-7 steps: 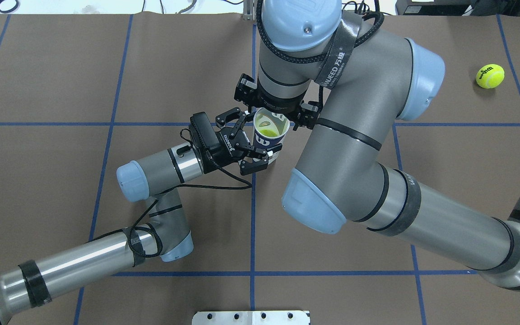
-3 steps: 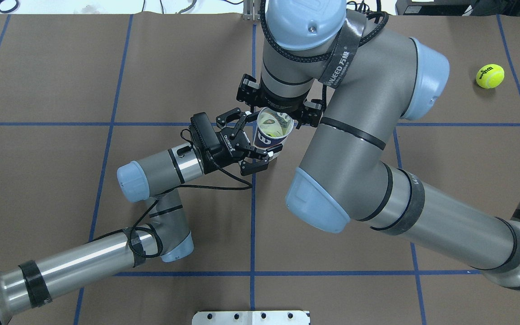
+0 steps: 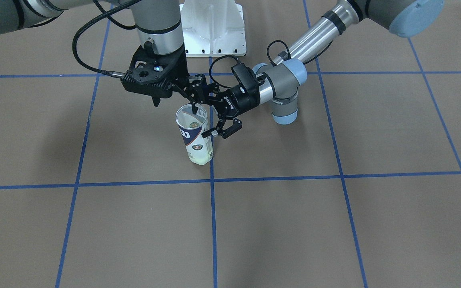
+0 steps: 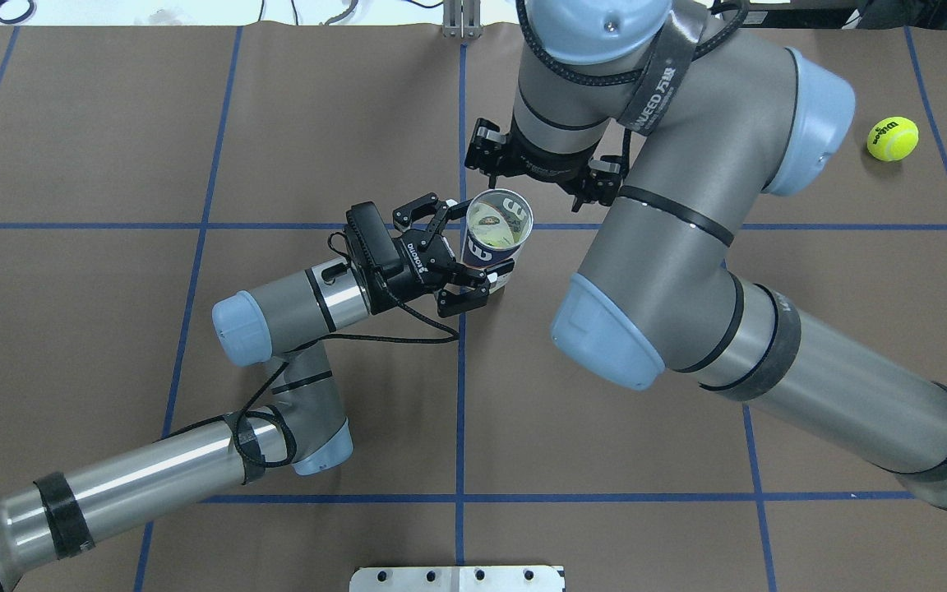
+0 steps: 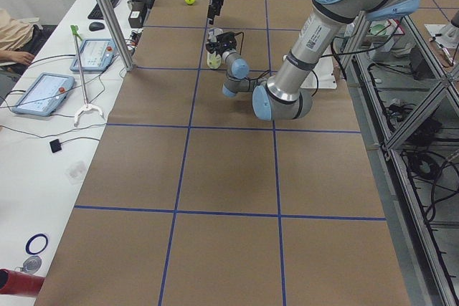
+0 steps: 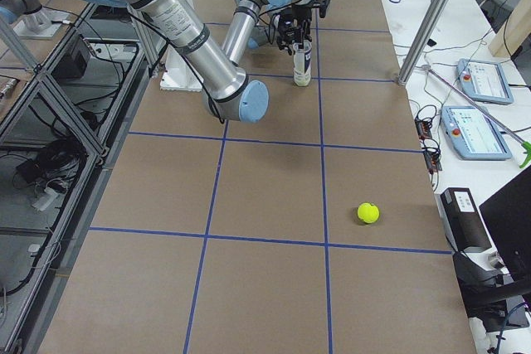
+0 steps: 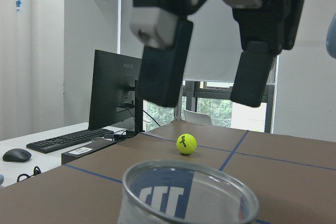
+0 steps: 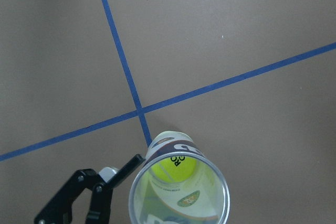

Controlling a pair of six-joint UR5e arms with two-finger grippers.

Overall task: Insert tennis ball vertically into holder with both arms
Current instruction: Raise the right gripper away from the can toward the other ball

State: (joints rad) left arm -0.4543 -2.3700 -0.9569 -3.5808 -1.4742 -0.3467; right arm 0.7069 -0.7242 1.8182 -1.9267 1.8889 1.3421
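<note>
The holder [image 4: 496, 238] stands upright near the table's middle, and it also shows in the front view [image 3: 193, 134]. A tennis ball [image 8: 177, 168] lies at its bottom and glows yellow through the wall [image 3: 201, 158]. My left gripper [image 4: 478, 251] reaches in level from the side. Its jaws stand against the can's wall, with one white-tipped finger [image 3: 213, 133] touching the can. My right gripper [image 7: 207, 95] hangs just above the can's rim [image 7: 190, 182], open and empty. Its fingers show on either side of the wrist in the overhead view.
A second tennis ball [image 4: 892, 138] lies loose far off on the table's right side [image 6: 367, 213]. The white base bracket [image 3: 213, 28] stands at the robot's edge. Blue tape lines cross the brown table.
My right arm has moved slightly toward the table's far side and to the right. The left arm and the can have not moved.
</note>
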